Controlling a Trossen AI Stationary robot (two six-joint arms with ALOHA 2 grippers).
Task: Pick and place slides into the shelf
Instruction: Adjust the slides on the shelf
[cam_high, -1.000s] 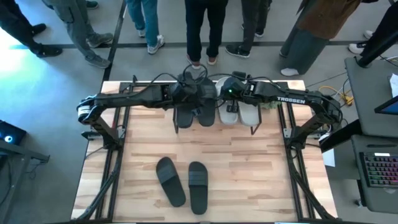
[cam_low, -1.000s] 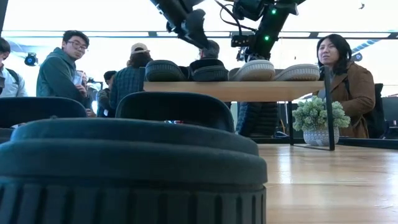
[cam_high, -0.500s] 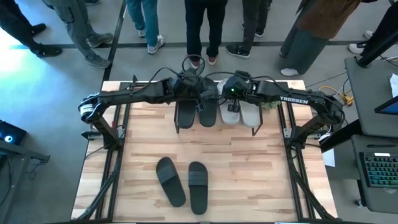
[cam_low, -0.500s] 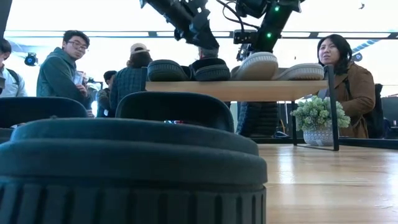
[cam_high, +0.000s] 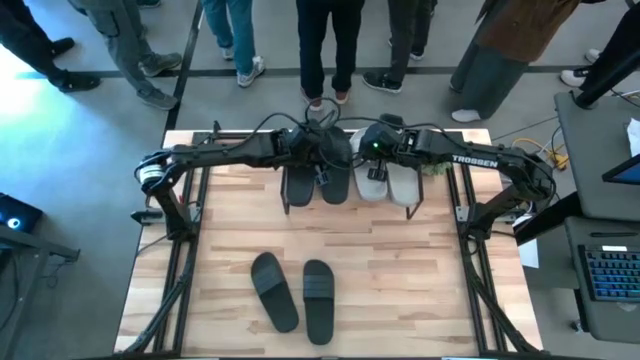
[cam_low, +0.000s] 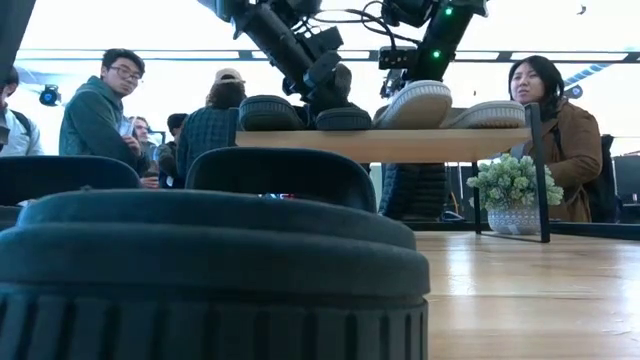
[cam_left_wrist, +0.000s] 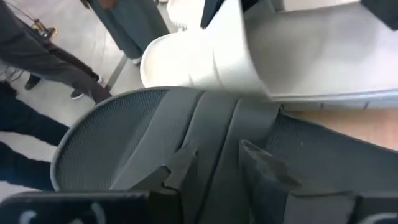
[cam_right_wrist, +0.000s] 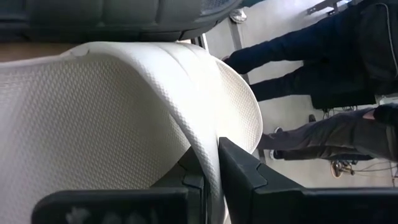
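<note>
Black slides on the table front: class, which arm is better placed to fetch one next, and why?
Neither is free yet. The left gripper sits at a black slide on the shelf; the right gripper pinches a white slide. The loose pair lies slightly left of centre, so probably left.

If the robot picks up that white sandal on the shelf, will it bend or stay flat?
Probably it bends a little: the pale grey-white foam-looking slide sandal has a curved strap pinched by the right gripper. It looks light, likely, and its textured surface shouldn't slip much.
</note>
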